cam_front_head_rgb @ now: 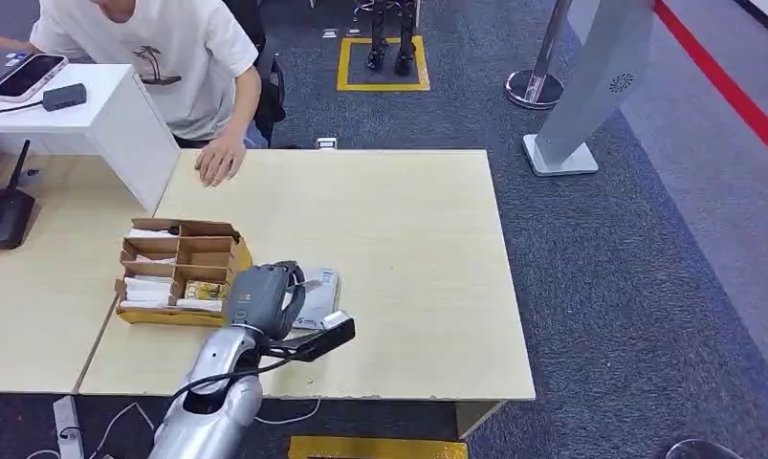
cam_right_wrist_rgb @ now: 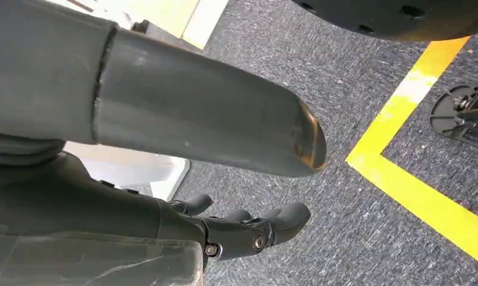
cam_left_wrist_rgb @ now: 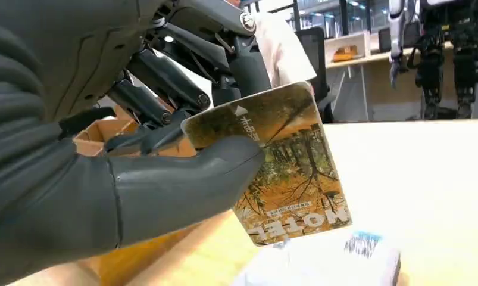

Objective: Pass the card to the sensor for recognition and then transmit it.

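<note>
The left hand (cam_left_wrist_rgb: 105,179) is pinching a card (cam_left_wrist_rgb: 284,173) between thumb and fingers (cam_left_wrist_rgb: 165,89), plain from the wrist. The card is showing autumn trees and "HOTEL". The right hand (cam_right_wrist_rgb: 183,173) is hanging empty over carpet, fingers apart.

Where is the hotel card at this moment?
The hotel card is held in the left hand, pinched under its thumb, just above the white sensor on the table, beside the cardboard box.
</note>
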Robot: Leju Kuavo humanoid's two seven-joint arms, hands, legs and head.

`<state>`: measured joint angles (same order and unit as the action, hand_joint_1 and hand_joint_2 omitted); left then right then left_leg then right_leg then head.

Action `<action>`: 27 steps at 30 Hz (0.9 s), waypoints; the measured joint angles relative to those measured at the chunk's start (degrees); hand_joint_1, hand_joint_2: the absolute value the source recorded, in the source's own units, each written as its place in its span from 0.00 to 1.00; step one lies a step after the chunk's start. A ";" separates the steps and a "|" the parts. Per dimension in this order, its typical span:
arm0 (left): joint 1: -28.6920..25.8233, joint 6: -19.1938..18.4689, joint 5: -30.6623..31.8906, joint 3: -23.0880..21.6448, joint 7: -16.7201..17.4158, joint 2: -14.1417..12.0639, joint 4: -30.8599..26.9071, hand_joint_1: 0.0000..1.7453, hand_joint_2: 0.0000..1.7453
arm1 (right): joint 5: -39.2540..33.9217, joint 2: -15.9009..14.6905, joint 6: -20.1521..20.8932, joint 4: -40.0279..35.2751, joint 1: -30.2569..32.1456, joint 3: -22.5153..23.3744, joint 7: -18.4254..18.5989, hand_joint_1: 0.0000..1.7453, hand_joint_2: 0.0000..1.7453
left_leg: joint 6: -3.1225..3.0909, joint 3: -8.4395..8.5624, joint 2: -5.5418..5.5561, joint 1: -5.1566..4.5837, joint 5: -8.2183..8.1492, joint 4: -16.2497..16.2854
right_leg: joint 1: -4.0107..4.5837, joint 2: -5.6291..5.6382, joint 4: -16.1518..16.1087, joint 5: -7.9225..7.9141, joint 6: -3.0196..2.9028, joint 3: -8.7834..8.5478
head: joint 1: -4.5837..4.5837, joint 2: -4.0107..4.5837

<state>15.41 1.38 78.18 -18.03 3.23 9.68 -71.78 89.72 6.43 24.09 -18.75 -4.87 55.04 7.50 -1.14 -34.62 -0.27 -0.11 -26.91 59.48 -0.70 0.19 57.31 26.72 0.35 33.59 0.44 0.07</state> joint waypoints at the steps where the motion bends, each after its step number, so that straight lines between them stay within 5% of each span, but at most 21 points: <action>1: -0.23 0.04 0.02 0.02 0.07 0.00 0.22 1.00 1.00 | 0.00 0.00 0.00 0.00 0.00 0.00 0.00 0.00 0.00 | 0.00 0.00 0.00 0.00 0.00 0.00 | 0.00 0.00 0.00 0.00 0.00 0.00 | 0.00 0.00; 27: -1.74 0.83 1.90 0.02 0.98 0.17 2.88 1.00 1.00 | -0.02 0.00 0.00 0.00 0.01 0.13 0.24 0.00 0.00 | 0.00 0.01 0.02 0.00 0.00 0.00 | 0.00 -0.01 0.00 0.00 0.00 -0.02 | 0.00 0.00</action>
<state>13.68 2.21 80.08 -18.01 4.22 9.86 -68.89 89.70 6.43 24.09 -18.75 -4.85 55.17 7.74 -1.15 -34.61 -0.25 -0.11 -26.91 59.47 -0.70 0.18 57.31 26.72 0.35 33.56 0.44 0.07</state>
